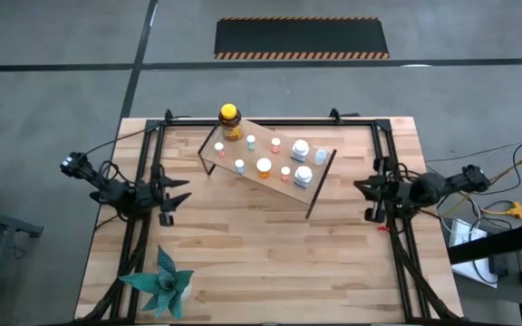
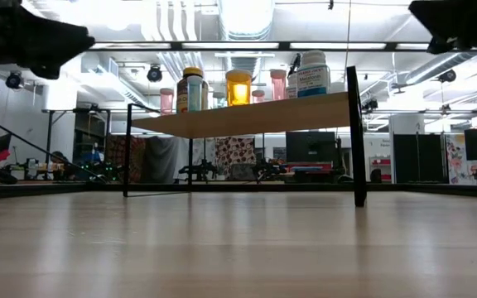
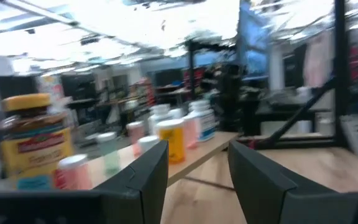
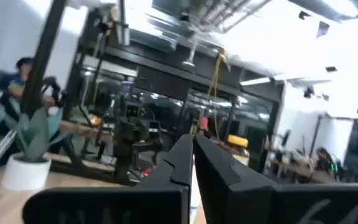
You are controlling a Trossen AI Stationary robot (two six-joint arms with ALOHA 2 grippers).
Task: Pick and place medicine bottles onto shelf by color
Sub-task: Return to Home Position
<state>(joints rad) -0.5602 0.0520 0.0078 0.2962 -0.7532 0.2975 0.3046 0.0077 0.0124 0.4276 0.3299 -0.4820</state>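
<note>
left claw (image 1: 174,197) parted and empty at left side of bench (image 1: 243,272), right claw (image 1: 368,194) closed on nothing opposite; midway between, shelf (image 1: 279,156) carrying medicine bottles (image 1: 264,166), long axis slanting arm to arm, nearer neither.

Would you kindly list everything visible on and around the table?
Shelf: one, light wood on black legs, far middle of the table.
Amber bottle: one, yellow cap, shelf's far left corner.
Small bottles: about nine, caps mostly white, bodies pink, orange, white or teal, across the shelf.
Paper plant: one, green, table's near left corner.
Table: one, wood planks.
Floor mat: one, black, beyond the table.
Left gripper: one, dark, open, table's left side.
Right gripper: one, dark, shut, table's right side.
</note>
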